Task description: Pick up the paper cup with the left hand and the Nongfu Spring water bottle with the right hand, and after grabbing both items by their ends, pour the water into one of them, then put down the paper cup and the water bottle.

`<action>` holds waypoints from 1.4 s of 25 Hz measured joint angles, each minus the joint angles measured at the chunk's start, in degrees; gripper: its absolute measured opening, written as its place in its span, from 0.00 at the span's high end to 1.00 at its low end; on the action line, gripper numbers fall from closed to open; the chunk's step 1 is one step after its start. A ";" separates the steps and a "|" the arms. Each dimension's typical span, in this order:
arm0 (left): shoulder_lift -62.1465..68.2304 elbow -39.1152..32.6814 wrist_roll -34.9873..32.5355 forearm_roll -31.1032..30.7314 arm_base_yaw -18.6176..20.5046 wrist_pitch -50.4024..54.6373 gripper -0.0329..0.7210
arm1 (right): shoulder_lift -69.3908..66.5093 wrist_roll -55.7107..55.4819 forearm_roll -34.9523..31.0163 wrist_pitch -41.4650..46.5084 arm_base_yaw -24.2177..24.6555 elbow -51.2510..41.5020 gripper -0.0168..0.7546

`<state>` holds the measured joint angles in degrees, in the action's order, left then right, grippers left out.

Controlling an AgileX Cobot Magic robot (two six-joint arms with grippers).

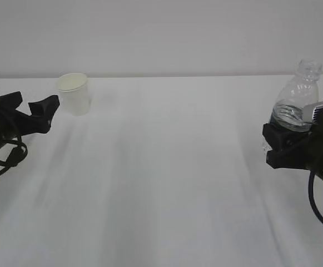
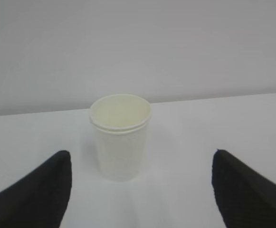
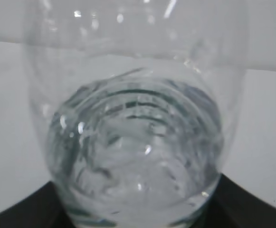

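Paper cup (image 2: 120, 137) first: you can see it standing upright on the white table (image 1: 167, 183), toward the far left, near the back edge; it sits free beyond the two black jaws of the left hand (image 2: 138, 190), which are spread wide with clear table on either side of the cup; nothing touches it in the left wrist view. In the exterior view the left hand (image 1: 39, 114) lies just beside the cup, low and to its left.

On your other side, the Nongfu Spring water bottle (image 1: 297, 100) is upright at the far right, its lower part sunk in the right hand (image 1: 286, 146); the jaws are closed against the bottle's body, and the right wrist view is filled with the clear ribbed wall of the bottle (image 3: 138, 142) and the water (image 3: 138, 161) inside it; the neck is open, with no cap. Whether the bottle rests on the table or is lifted off it, you cannot tell from these views.

By my reading, the cup is down and let go, or not yet gripped; the pictures alone do not settle which; whether the cup has water in it does not show either. What remains at least is for you to release the bottle on the table.

No writing can be read; the label is hidden by the gripper, and the cup is plain.
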<state>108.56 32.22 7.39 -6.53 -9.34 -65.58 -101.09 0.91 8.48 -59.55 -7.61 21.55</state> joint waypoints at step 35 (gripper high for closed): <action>26.34 31.03 0.00 1.63 0.00 6.65 0.12 | 0.00 -0.09 0.38 1.16 0.00 -0.13 0.45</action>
<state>134.90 63.25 7.39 -4.90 -9.34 -58.93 -101.09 0.82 8.86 -58.39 -7.61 21.43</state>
